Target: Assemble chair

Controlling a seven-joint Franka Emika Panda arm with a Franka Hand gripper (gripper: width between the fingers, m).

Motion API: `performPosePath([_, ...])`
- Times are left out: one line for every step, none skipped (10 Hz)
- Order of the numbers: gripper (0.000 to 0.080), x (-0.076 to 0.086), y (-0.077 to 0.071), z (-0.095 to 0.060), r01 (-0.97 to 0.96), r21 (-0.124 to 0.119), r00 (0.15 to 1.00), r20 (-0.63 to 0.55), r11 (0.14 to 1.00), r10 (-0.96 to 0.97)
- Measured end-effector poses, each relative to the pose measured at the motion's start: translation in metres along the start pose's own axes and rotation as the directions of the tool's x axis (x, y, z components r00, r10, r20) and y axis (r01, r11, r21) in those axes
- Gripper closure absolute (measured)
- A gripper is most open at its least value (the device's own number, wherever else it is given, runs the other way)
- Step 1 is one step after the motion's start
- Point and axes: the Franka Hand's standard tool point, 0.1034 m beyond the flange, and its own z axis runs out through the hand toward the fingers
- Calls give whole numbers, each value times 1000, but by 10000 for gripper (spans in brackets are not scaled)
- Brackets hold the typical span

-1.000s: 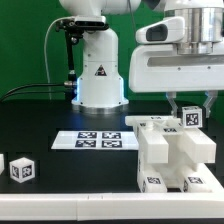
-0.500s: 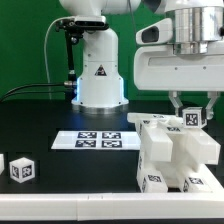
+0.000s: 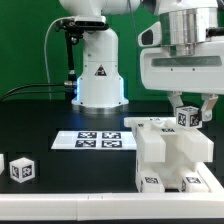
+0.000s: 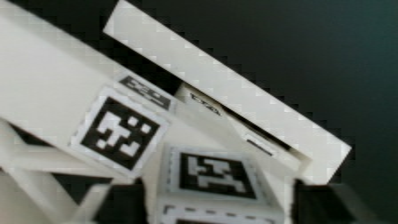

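The chair (image 3: 168, 150) is a stepped white block of joined parts at the exterior view's right, with tags on its top and front. A small tagged block (image 3: 187, 116) sits on its rear top edge. My gripper (image 3: 190, 110) hangs right over that block, with one finger on either side of it and the jaws spread slightly wider than the block, so it is open. In the wrist view the same block (image 4: 217, 178) lies between the dark fingers (image 4: 118, 200) of the gripper (image 4: 217, 208), beside another tagged face (image 4: 121, 125) and a long white slab (image 4: 231, 80).
A loose white tagged cube (image 3: 21, 168) lies at the exterior view's left front. The marker board (image 3: 100, 139) lies flat mid-table. The white robot base (image 3: 98, 70) with a black cable stands behind it. The table is black.
The jaws have widened around the small block and the hand has stayed at the same height. The block has stayed on the chair's rear top.
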Motion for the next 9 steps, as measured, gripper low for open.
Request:
performPosePath([249, 0, 0, 0, -5, 1, 1000, 2, 1000, 5])
performPosePath([249, 0, 0, 0, 102, -1, 995, 0, 995, -102])
performPosePath([169, 0, -2, -1, 260, -1, 966, -3, 966, -260])
performPosePath([169, -1, -4, -2, 429, -6, 903, -8, 903, -429])
performPosePath([153, -5, -6, -1, 506, -9, 862, -8, 862, -506])
performPosePath([151, -4, -5, -2, 562, -9, 827, -8, 827, -563])
performPosePath([151, -3, -5, -2, 616, -10, 788, -7, 788, -616])
performPosePath([151, -1, -4, -1, 705, -17, 709, -8, 709, -705])
performPosePath([151, 6, 0, 0, 839, -38, 543, -2, 543, -840])
